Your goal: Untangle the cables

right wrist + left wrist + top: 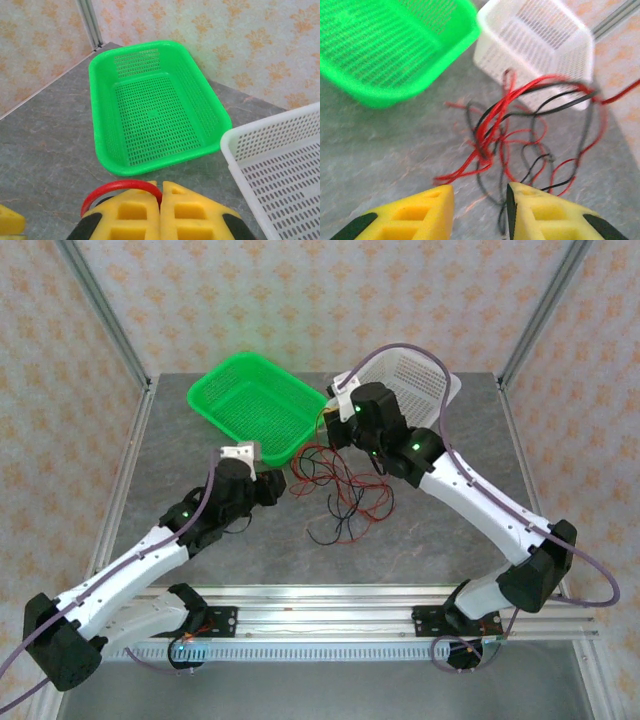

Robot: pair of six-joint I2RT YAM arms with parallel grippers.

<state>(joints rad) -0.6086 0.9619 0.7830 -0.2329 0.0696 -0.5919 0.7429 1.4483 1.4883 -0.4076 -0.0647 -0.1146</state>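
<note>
Top external view: the cables (340, 490), red and black, lie tangled at the middle of the desk (170, 450), just on the near side of the green basket (257, 405) and the white basket (415, 390). Some strands rise to the right hand (328, 425) at the tangle's far edge. In the right wrist view its fingers press together, pinching a red loop (120, 186). The left hand (480, 195), at the tangle's left, has its fingers spread apart, with the strands just ahead.
</note>
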